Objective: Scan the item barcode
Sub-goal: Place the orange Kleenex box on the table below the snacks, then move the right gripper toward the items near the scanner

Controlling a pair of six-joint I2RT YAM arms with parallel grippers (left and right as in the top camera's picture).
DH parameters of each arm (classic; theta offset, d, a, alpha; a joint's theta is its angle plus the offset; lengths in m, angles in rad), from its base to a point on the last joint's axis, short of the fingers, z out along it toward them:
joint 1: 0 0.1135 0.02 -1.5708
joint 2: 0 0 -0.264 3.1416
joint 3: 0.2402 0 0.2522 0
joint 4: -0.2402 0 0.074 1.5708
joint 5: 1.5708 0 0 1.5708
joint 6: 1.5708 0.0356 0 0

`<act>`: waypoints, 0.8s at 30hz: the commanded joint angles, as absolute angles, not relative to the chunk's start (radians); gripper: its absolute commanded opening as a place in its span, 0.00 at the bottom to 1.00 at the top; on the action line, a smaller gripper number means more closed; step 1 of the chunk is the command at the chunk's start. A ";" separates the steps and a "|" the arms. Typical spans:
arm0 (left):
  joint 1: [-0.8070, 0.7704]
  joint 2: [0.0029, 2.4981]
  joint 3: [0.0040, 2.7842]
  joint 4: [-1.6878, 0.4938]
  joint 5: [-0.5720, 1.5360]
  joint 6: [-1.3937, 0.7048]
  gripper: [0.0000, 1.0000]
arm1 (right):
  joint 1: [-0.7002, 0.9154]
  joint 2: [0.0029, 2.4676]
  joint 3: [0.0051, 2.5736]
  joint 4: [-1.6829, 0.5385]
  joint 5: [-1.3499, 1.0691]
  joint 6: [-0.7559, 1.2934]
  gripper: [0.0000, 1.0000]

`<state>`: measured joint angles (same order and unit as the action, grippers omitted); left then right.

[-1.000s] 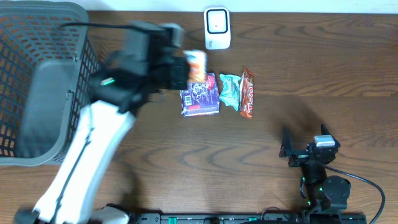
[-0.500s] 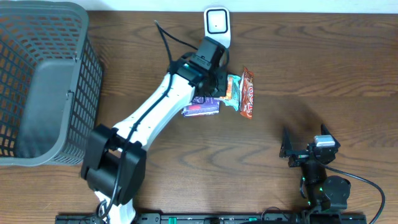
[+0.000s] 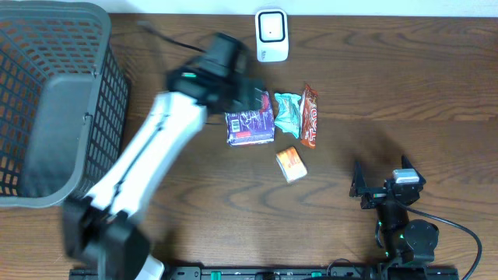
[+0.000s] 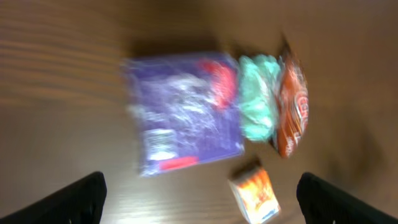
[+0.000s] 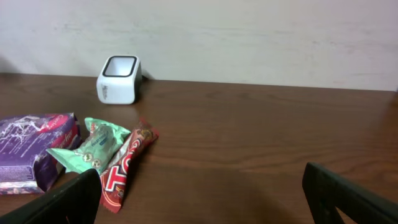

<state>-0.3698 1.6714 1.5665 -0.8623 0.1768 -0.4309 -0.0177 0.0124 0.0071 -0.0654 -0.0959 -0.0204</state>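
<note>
A small orange box (image 3: pixel 291 164) lies loose on the wooden table in front of the packets, also in the left wrist view as the orange box (image 4: pixel 257 196). The white barcode scanner (image 3: pixel 271 35) stands at the back edge, and the right wrist view shows the scanner (image 5: pixel 118 79) too. My left gripper (image 3: pixel 247 95), motion-blurred, hovers over the purple packet (image 3: pixel 250 118). In its wrist view the left gripper (image 4: pixel 202 202) is open, nothing between its fingers (image 4: pixel 81 199). My right gripper (image 3: pixel 381 187) rests open at the front right and, as the right gripper (image 5: pixel 208 199), holds nothing.
A green packet (image 3: pixel 287 111) and a red bar (image 3: pixel 310 115) lie right of the purple packet. A large grey basket (image 3: pixel 54 101) fills the left side of the table. Bare wood lies between the orange box and my right gripper.
My left gripper opened and let go of the orange box, which now lies on the table in front of the packets. The left arm swung left, away from the scanner. The right arm stayed still.
</note>
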 commanded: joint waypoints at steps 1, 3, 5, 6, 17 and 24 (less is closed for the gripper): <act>-0.233 1.552 1.597 -0.943 0.126 -0.459 0.98 | -0.025 0.007 0.006 -0.070 -0.091 -0.031 0.99; -0.178 1.526 1.597 -1.001 0.126 -0.458 0.98 | -0.025 0.008 0.006 -0.070 -0.091 -0.031 0.99; -0.136 1.516 1.597 -1.047 0.126 -0.458 0.98 | -0.025 0.007 0.006 -0.070 -0.091 -0.031 0.99; -0.118 1.515 1.597 -1.066 0.126 -0.458 0.98 | -0.025 0.007 0.006 -0.070 -0.091 -0.031 0.99; -0.063 1.515 1.592 -1.151 0.126 -0.458 0.99 | -0.025 0.007 0.006 0.183 -0.655 0.629 0.99; -0.063 1.515 1.592 -1.151 0.126 -0.458 0.99 | -0.025 0.009 0.046 0.701 -0.545 0.755 0.99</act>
<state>-0.0662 1.5124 1.5909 -1.1473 0.1310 -0.4492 -0.0185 0.0120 0.0139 0.6437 -0.5835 0.6422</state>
